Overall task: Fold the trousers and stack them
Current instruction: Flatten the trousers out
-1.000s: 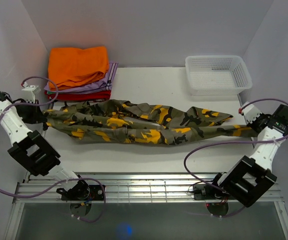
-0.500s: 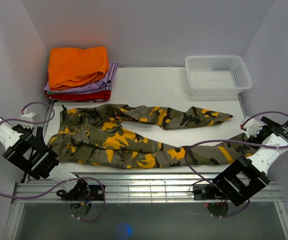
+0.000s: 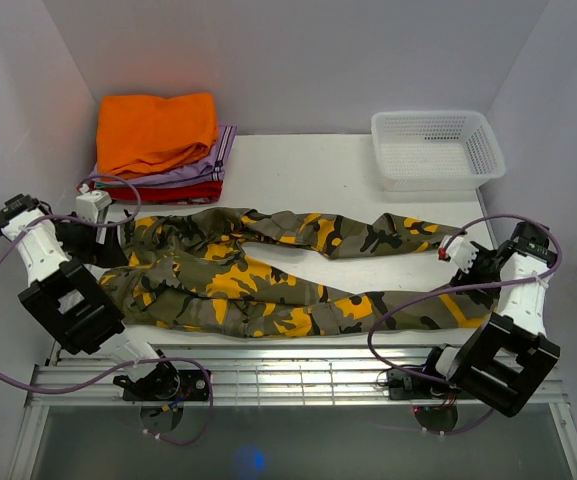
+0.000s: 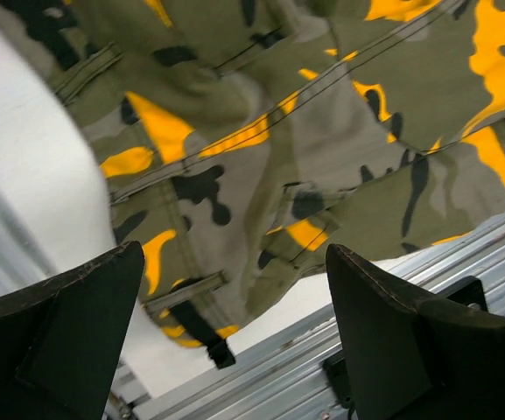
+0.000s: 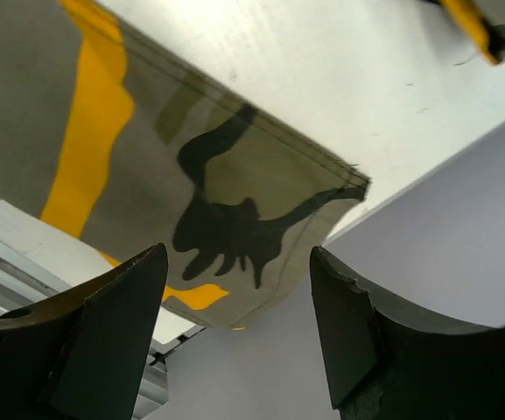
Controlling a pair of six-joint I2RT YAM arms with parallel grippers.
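Just released, the trousers [image 3: 268,275] lie spread along the bench [image 3: 318,165]; left fingers [image 4: 68,332] and right fingers [image 5: 103,332] stand apart, empty. Folding can begin.

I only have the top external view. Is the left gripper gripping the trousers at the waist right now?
Observer: No. The left wrist view shows the left gripper open, its fingers wide apart with nothing between them. The trousers lie below.
Operator: And the right one, at the leg end?
Observer: The right gripper is open too. The hem of the leg lies flat beneath it, not between the fingers.
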